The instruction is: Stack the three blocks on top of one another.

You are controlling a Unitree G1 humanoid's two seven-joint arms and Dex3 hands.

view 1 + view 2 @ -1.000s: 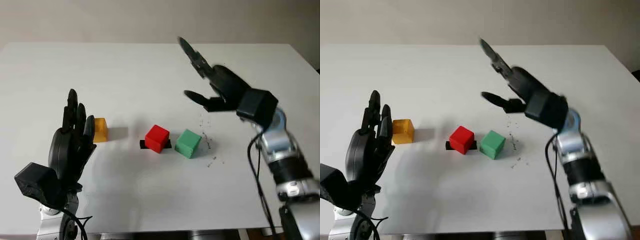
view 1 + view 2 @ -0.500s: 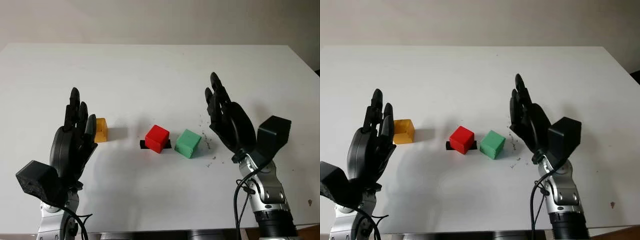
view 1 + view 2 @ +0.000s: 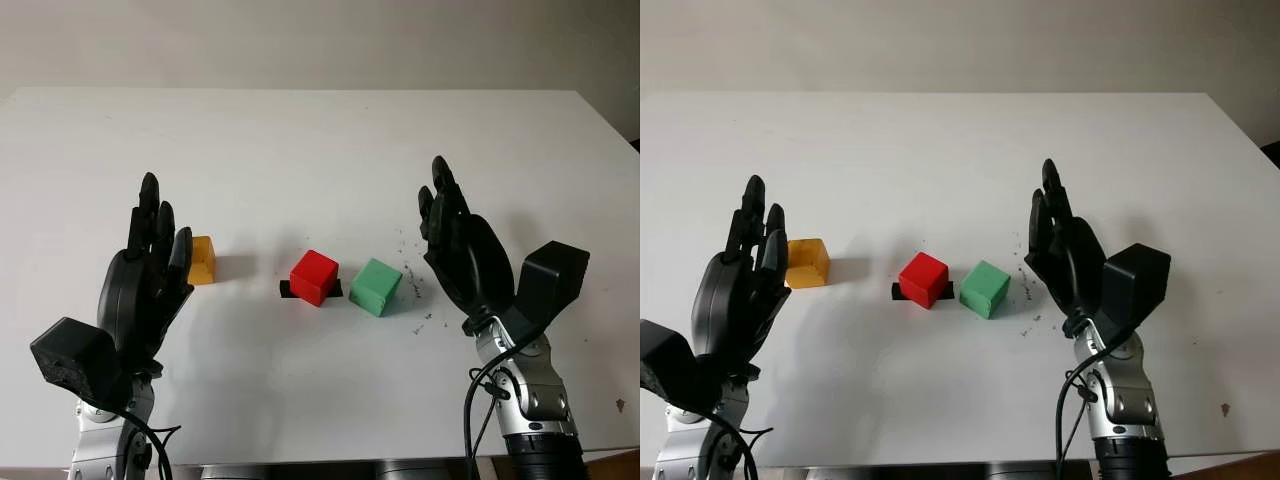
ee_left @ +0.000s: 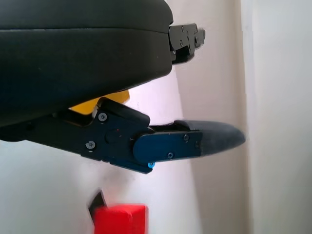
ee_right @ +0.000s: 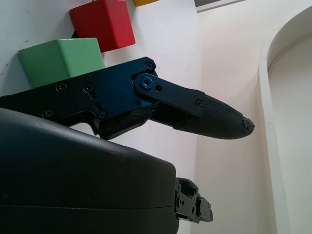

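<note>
Three blocks sit apart in a row on the white table (image 3: 300, 140): a yellow block (image 3: 202, 259) at the left, a red block (image 3: 314, 276) in the middle on a small black patch, and a green block (image 3: 376, 286) just right of it. My left hand (image 3: 150, 262) is raised, open, just left of the yellow block. My right hand (image 3: 452, 245) is raised, open, a little right of the green block. The right wrist view has the green block (image 5: 61, 59) and the red block (image 5: 103, 22) beyond the fingers. The left wrist view has the red block (image 4: 120, 219) and a sliver of the yellow block (image 4: 100, 103).
A scatter of small dark specks (image 3: 415, 285) marks the table beside the green block. The table's front edge (image 3: 320, 462) runs close to my arms. A beige wall rises behind the table's far edge.
My right arm has swung back from reaching high over the far side of the table and now holds the hand upright near the green block. The left hand and the blocks have not moved.
</note>
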